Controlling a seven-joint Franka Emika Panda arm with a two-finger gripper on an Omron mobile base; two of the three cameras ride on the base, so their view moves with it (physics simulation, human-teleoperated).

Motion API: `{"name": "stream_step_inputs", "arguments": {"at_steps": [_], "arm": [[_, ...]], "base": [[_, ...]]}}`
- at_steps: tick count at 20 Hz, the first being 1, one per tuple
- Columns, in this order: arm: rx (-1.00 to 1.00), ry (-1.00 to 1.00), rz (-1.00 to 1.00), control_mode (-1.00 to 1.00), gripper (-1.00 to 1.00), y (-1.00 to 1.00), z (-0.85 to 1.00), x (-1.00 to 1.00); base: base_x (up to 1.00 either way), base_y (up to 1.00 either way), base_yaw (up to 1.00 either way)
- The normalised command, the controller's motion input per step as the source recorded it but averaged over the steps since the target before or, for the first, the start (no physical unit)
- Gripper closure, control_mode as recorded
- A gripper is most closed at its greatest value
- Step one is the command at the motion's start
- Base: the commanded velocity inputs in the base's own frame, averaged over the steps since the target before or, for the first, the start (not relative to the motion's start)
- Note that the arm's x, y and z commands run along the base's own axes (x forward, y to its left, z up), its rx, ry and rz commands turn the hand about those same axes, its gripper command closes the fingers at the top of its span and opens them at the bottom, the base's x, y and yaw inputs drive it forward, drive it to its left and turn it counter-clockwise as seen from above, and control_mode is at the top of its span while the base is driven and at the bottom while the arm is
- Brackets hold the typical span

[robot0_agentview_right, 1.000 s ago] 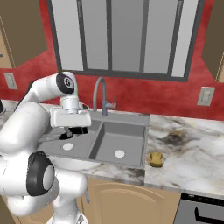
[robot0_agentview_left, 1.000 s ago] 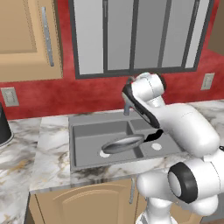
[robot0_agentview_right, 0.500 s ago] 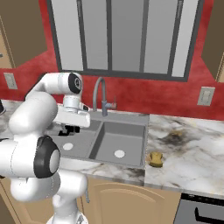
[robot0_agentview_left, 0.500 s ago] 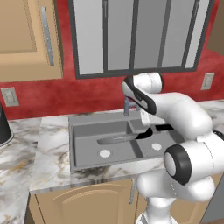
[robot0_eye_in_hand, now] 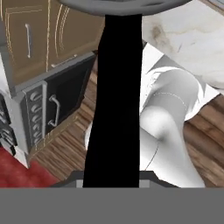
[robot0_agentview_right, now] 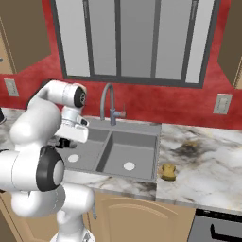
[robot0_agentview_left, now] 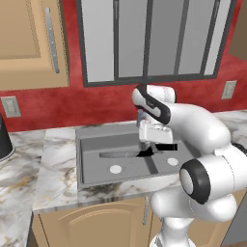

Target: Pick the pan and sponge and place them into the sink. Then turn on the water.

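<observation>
from the left base view the white arm reaches over the grey double-basin sink [robot0_agentview_left: 96,144], and the fingers [robot0_agentview_left: 155,147] are clamped on the short black handle [robot0_agentview_left: 161,146] of the round silver-grey metal pan [robot0_agentview_left: 120,155], which is held in the air above the left basin, seen nearly edge-on just above the white drain [robot0_agentview_left: 115,169]. the right base view gives what that side misses: the small yellow-tan sponge [robot0_agentview_right: 167,171] lying on the marble tabletop [robot0_agentview_right: 208,160], just beside the sink's right rim [robot0_agentview_right: 158,150] and well apart from the pan. here the tall arched grey faucet [robot0_agentview_right: 108,101] stands clear behind the divider, with no stream under its spout, and the pan is mostly hidden behind the arm's own white links. the hand view looks straight along the black handle [robot0_eye_in_hand: 116,96], which runs up the middle to the grey underside of the pan [robot0_eye_in_hand: 127,6] at the top edge, with wooden floor and cabinet fronts beyond. the fingers are closed tight on that handle. no brand, label or writing can be read anywhere.
</observation>
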Motion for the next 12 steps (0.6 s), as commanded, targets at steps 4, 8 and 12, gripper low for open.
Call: {"name": "stream_step_inputs", "arguments": {"at_steps": [4, 8, 12], "arm": [[-0.06, -0.02, -0.09, -1.00, 1.00, 0.51, -0.31, 0.09], [-0.12, -0.09, -0.01, -1.00, 1.00, 0.37, -0.36, 0.07], [-0.15, -0.15, 0.00, -1.00, 1.00, 0.18, -0.20, 0.13]], "base": [[0.00, 0.00, 0.00], [0.00, 0.00, 0.00], [0.00, 0.00, 0.00]]}}
